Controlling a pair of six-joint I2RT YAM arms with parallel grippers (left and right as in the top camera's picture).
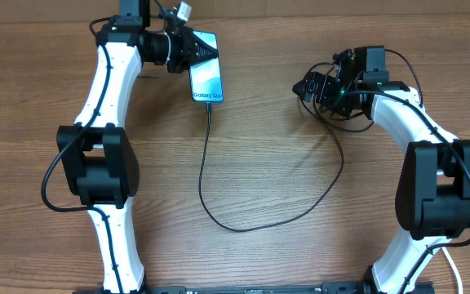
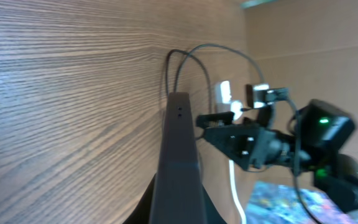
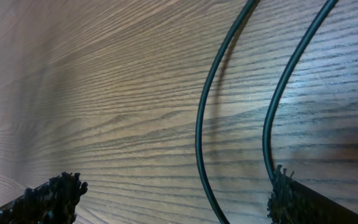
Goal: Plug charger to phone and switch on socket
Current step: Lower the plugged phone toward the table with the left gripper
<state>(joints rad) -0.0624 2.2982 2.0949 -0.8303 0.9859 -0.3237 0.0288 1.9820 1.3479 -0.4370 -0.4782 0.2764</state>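
Note:
The phone [image 1: 207, 75], its blue screen lit, is held up off the table at the back left. My left gripper [image 1: 188, 49] is shut on its far end. In the left wrist view the phone [image 2: 179, 155] shows edge-on as a dark slab between the jaws. The charger [image 1: 219, 222], a thin black cable, meets the phone's near end and loops across the table to my right gripper [image 1: 313, 86]. That gripper [image 3: 173, 199] is open, low over the table, with two cable strands [image 3: 199, 130] between its fingers. The charger's plug is out of view; the white socket strip shows partly behind the right arm.
A small white object [image 1: 184, 11] hangs by the left arm at the back edge. The left wrist view shows the right arm [image 2: 260, 143], a white cord [image 2: 234, 186] and a colourful patch [image 2: 291, 199] beyond the phone.

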